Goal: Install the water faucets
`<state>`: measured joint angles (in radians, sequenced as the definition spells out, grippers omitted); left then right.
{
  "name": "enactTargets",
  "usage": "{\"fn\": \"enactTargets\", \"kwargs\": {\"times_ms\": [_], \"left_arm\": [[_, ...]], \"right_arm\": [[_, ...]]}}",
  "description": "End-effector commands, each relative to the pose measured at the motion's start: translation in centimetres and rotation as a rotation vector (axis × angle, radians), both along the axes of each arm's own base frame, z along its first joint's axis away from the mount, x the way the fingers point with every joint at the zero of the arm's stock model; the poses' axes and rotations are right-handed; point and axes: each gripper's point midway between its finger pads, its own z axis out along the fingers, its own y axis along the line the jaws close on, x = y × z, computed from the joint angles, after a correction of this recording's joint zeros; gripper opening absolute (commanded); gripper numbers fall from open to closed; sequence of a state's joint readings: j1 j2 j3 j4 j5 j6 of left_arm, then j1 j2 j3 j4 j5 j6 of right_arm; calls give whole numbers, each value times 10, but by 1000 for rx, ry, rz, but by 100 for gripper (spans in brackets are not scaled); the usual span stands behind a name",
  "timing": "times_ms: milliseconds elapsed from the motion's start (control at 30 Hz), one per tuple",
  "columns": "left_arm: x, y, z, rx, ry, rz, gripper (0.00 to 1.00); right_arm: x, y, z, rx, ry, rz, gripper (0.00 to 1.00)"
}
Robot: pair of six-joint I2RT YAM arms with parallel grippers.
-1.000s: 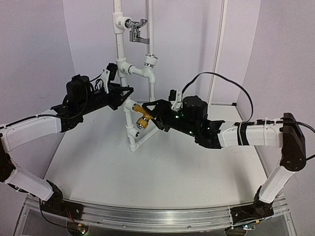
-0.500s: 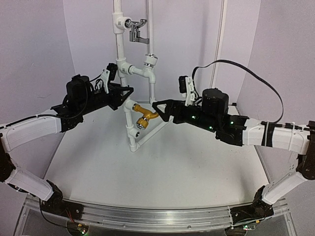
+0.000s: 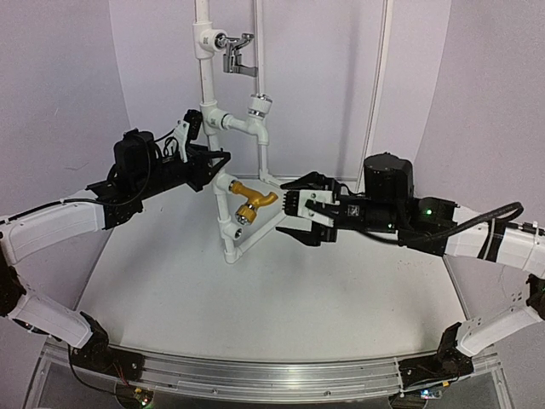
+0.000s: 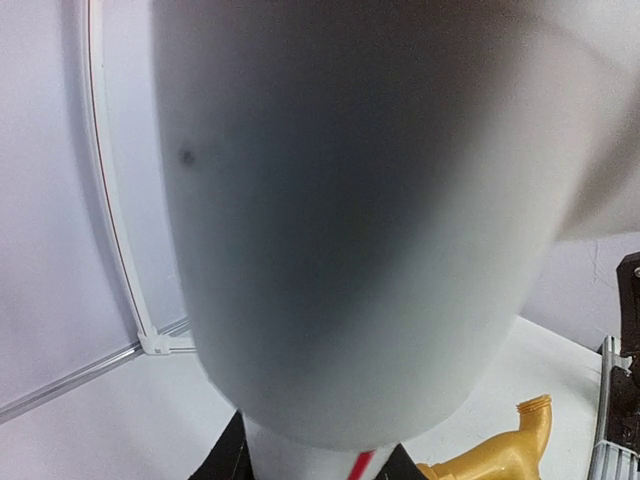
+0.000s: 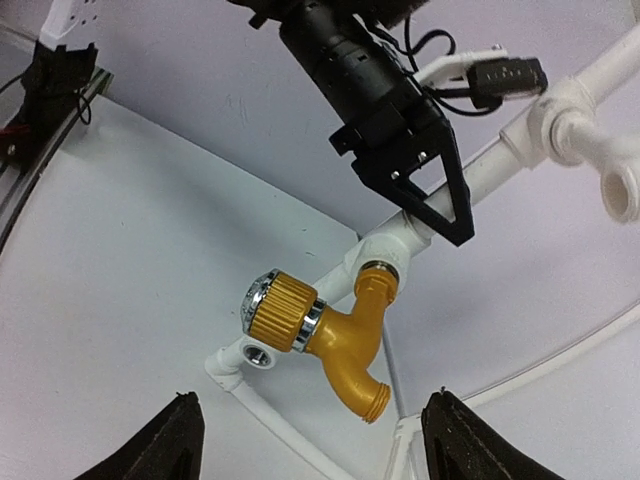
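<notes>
Biggest of all, the white table point(image 3: 255, 298), lying under everything else.

Next, two long arms in white and black: the left arm point(image 3: 60, 226) from 9 o'clock, the right arm point(image 3: 502, 243) from 3 o'clock.

Then a tall white pipe frame point(image 3: 205, 81), standing at 12 o'clock on the table, with a slanted pipe low down. Fills a little over half of the left wrist view, very close and blurry.

Then the left gripper point(image 3: 220, 162), closed on the white pipe frame, with a black finger on each side of an upright pipe.

Then the right gripper point(image 3: 296, 209), wide open, with nothing between its fingers. Points toward 9 o'clock.

High up at 12 o'clock on the frame, a shiny grey tap point(image 3: 238, 53).

Last and smallest, the gold tap point(image 3: 249, 201). Sits in a white pipe elbow near the middle of the frame, at 9 o'clock from the right gripper, close to it but not touching. Shows a round gold knob with a silver end toward 7 o'clock in the top view, and the spout mouth toward 3 o'clock.
</notes>
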<state>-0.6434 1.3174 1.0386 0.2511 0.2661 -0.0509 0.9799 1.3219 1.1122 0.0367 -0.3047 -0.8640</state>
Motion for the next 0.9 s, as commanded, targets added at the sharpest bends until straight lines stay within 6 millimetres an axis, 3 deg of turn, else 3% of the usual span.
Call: {"fn": "enactTargets", "kwargs": {"times_ms": [0,167,300,533,700,867], "left_arm": [[-35,-15,-65,45,356,-112,0],[-35,-14,-66,60,341,-111,0],[-35,-15,-70,72,341,-115,0],[-35,-15,-75,83,342,-118,0],[-34,-16,-78,88,346,-121,0],[-33,-17,-79,90,350,-124,0]], "right_arm": [[-8,7,9,-107,-294,101,76],[-1,32,9,-147,-477,77,78],[23,49,2,-185,-589,-14,78],[47,68,-7,-196,-675,-87,74],[63,72,-13,-181,-700,-172,65],[69,73,-15,-130,-615,-227,46]]}}
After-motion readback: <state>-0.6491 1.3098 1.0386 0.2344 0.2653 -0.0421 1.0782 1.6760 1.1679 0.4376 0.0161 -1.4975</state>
